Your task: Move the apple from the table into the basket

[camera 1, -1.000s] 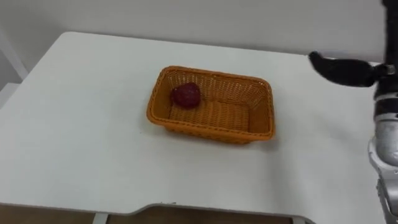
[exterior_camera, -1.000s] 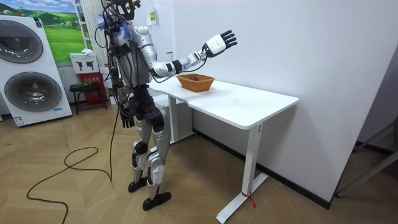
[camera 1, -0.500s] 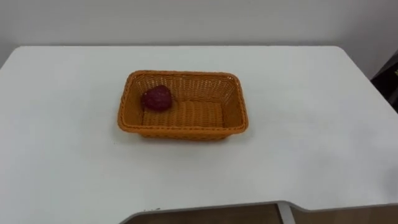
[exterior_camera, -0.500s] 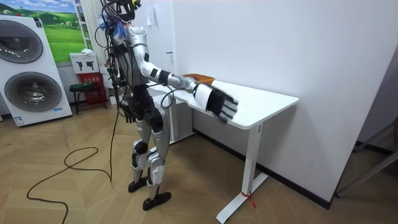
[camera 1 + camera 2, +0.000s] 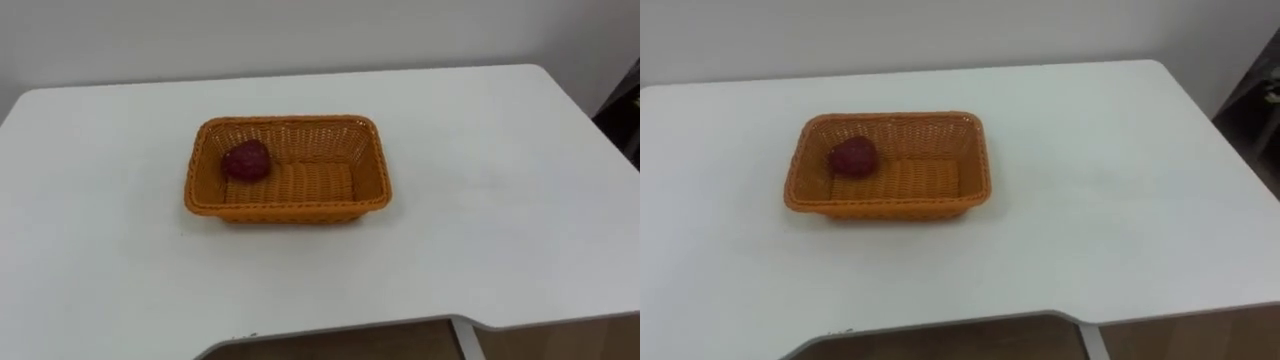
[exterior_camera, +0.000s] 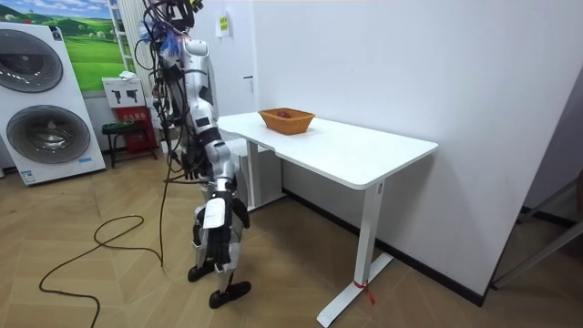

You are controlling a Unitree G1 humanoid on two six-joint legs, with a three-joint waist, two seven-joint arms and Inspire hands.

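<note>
While the robot's right hand (image 6: 221,216) hangs low by its thigh (fingers open), the red apple (image 5: 246,160) lies in the left end of the wicker basket (image 5: 372,190), set lengthwise across the tabletop (image 5: 500,200), probably a shorter reach from the left.

place: laundry room | signs: washing machines (image 6: 56,132), wooden floor (image 6: 109,292), white table (image 6: 351,153)

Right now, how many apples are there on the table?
1. The dark red apple lies in the orange wicker basket, at its left end, on the white table. The basket's near wall could hide something small.
</note>
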